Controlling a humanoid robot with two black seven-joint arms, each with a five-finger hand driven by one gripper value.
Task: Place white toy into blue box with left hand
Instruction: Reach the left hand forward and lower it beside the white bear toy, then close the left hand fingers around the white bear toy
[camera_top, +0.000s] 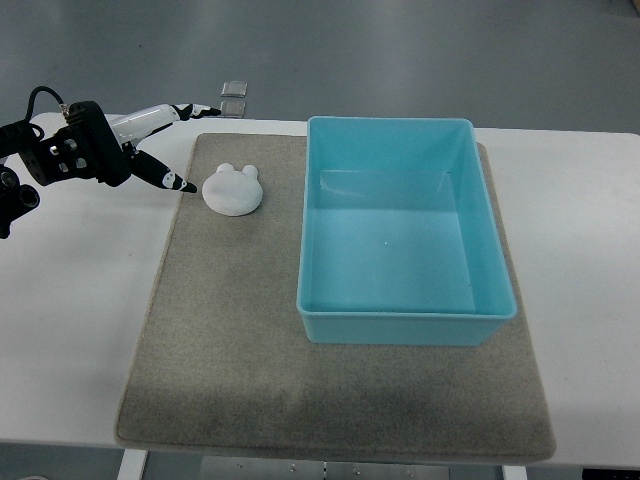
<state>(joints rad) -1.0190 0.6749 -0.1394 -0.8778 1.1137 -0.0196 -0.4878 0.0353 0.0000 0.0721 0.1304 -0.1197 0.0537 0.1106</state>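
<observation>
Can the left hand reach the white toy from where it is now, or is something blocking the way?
Probably yes. The left hand is open just to the left of the white toy, one fingertip almost at its edge. Only bare grey mat lies between them; the blue box stands on the toy's far side.

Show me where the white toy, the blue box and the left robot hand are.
white toy (233, 190), top view, middle of its rounded body.
blue box (405, 328), top view, its near wall.
left robot hand (150, 145), top view, between its spread fingers.

Left hand (150, 145) reaches in from the left; fingers spread.
</observation>
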